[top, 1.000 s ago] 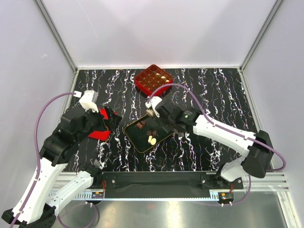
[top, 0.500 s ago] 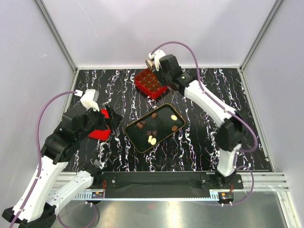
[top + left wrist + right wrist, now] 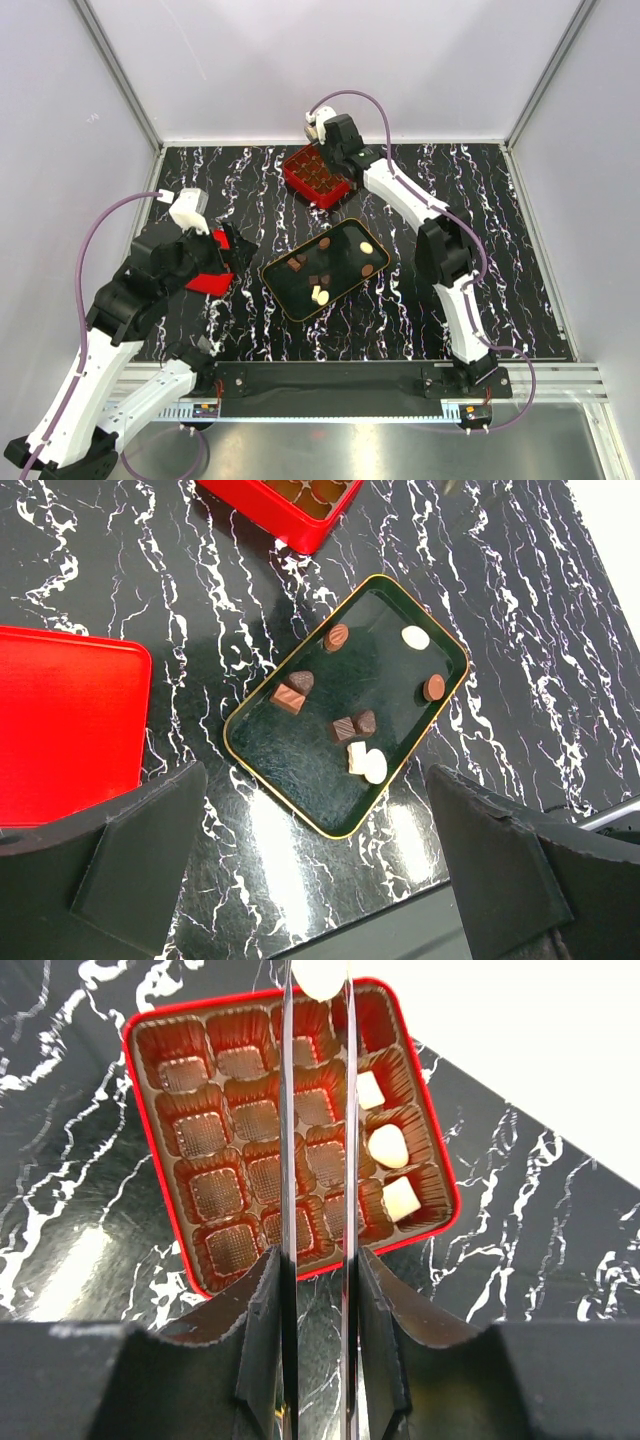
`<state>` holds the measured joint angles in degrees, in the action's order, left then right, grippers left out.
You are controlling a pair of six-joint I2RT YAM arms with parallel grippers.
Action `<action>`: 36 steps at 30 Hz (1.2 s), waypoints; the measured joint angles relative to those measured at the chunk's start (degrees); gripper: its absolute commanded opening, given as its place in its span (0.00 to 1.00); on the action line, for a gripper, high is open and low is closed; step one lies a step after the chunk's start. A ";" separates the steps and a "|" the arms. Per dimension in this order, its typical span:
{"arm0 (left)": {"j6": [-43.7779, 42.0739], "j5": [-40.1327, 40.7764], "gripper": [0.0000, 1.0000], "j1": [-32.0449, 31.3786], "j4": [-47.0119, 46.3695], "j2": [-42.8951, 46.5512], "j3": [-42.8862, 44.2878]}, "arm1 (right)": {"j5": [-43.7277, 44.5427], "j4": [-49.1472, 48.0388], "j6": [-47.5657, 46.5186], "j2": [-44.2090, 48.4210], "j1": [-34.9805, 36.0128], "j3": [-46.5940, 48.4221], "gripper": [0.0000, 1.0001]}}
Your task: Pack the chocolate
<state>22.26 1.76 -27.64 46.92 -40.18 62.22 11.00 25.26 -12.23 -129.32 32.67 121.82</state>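
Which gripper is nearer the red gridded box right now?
Right. The right gripper hangs directly above the red gridded box, pinching a cream-white chocolate. The left gripper, open, hovers by the red lid, well off to the near left.

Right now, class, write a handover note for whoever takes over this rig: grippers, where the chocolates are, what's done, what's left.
Left gripper: open, empty, near the red lid.
Right gripper: shut on a white chocolate above the red box.
Done: three white pieces sit in the box's cells.
Left: place the held one, then pack the dark and white pieces from the black tray.
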 measured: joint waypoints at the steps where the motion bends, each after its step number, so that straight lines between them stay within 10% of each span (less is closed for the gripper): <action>1: 0.00 0.02 0.99 0.00 0.09 0.00 0.00 | -0.02 -0.37 -0.04 -0.63 -0.04 -0.02 0.34; 36: -0.48 0.59 0.99 0.00 0.20 -2.51 -0.85 | -4.26 -5.44 0.66 -6.75 -2.25 -3.63 0.51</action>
<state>21.78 2.35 -27.64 47.11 -42.70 61.36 6.74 19.81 -11.57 -136.07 30.41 118.19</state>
